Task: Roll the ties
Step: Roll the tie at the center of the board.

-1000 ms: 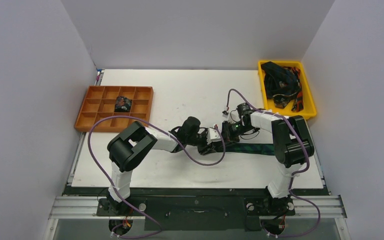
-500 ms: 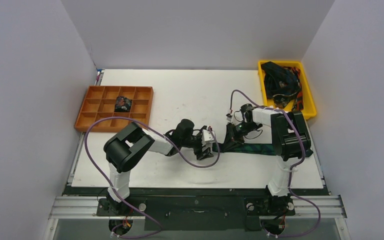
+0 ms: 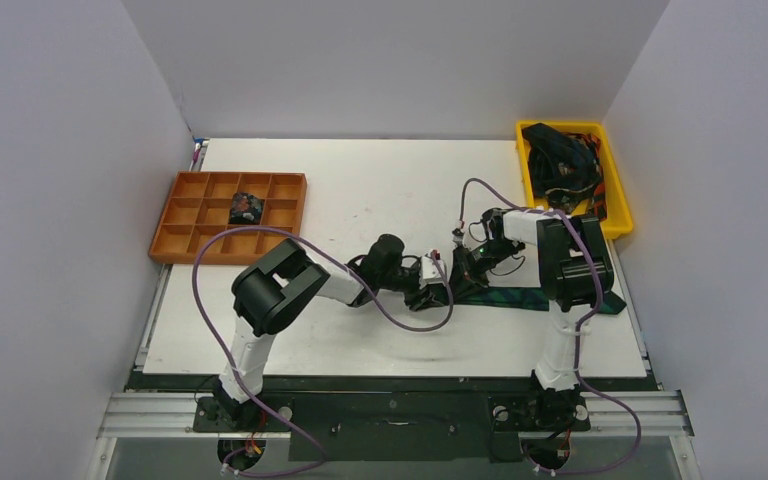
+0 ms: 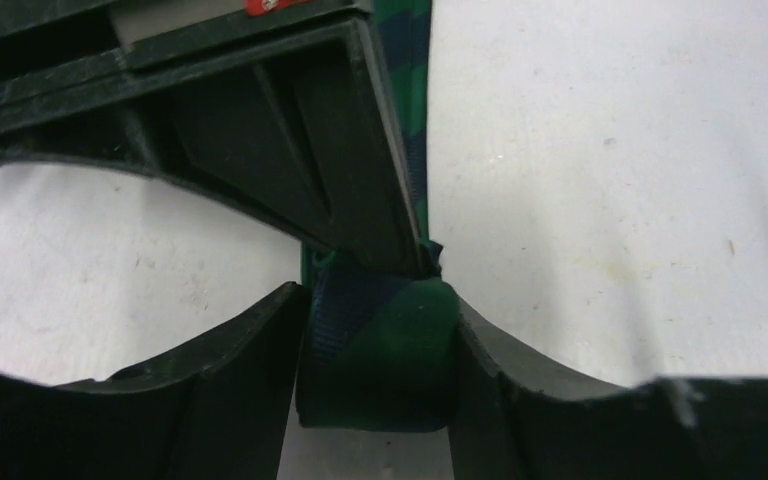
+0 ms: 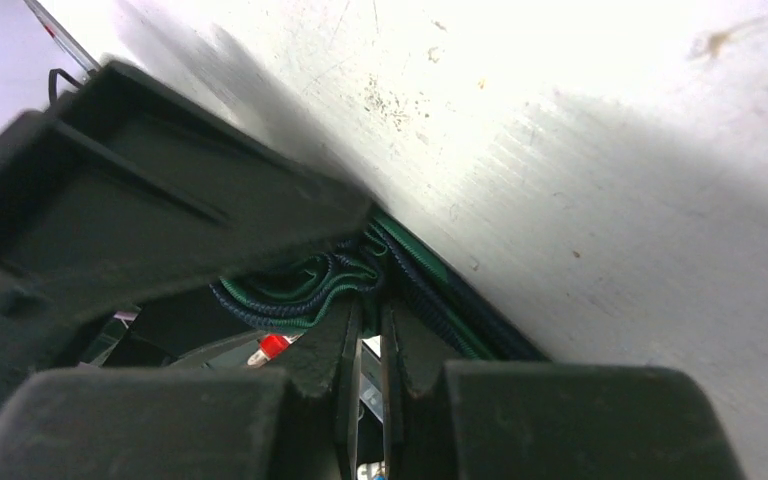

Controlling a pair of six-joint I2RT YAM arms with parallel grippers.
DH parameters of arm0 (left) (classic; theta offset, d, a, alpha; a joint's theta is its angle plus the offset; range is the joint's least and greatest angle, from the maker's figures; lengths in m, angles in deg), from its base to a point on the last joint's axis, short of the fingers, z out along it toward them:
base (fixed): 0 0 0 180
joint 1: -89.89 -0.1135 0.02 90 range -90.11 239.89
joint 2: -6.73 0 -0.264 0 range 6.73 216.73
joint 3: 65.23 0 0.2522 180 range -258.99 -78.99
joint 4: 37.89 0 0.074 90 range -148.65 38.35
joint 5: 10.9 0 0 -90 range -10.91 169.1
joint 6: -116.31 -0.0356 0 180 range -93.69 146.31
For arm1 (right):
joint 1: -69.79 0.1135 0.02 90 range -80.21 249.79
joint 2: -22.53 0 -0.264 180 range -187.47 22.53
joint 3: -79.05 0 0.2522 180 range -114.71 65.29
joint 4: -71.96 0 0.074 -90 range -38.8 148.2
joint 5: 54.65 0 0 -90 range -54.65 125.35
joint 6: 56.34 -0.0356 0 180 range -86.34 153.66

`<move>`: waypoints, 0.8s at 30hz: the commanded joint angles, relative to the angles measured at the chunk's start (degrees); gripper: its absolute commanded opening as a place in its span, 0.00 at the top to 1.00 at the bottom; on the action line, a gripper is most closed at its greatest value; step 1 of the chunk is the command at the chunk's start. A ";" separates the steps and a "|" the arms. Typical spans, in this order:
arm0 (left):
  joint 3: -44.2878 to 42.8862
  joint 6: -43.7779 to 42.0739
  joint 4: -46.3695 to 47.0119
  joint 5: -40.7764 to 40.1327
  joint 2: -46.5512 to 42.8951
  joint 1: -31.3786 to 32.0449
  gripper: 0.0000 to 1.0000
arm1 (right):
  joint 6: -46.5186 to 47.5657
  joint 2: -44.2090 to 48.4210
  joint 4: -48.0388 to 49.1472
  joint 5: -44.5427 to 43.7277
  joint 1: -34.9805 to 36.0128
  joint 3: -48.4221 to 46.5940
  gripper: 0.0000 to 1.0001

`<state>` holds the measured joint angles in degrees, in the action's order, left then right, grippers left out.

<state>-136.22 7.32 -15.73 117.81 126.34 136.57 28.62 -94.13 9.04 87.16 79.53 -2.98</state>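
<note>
On the white table [image 3: 360, 190], one coil [image 3: 246, 208] sits in the tray [image 3: 190, 245] at upper left. The left gripper [image 4: 377, 300] clasps the part-rolled plaid tie [image 4: 380, 365], with the right gripper [image 5: 372, 320] closed against it. Unrolled ties [image 3: 558, 160] wait at upper right.

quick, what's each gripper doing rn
Left gripper: fingers closed on the rolled end of the tie.
Right gripper: closed, fingertips at that rolled end; whether it pinches fabric cannot be told.
</note>
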 commanded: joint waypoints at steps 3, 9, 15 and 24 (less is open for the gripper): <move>-2.23 -1.51 -12.44 -2.41 1.67 0.09 0.74 | 3.48 2.75 7.33 -8.03 0.37 2.47 1.00; 0.27 2.98 -22.17 -5.37 -1.65 -1.38 0.81 | -2.22 13.03 12.58 -4.83 -0.48 4.64 0.64; -1.78 5.41 -26.35 -6.99 -1.26 -1.42 0.81 | -5.59 13.91 13.85 -0.25 1.61 4.22 0.55; -2.56 4.63 -27.55 -7.97 -1.22 -1.39 0.79 | -1.99 9.65 10.11 -3.63 4.30 2.75 0.59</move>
<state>-140.01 11.06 -31.73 115.10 123.41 135.65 23.99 -82.39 21.04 85.02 83.05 1.64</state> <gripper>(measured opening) 0.333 0.430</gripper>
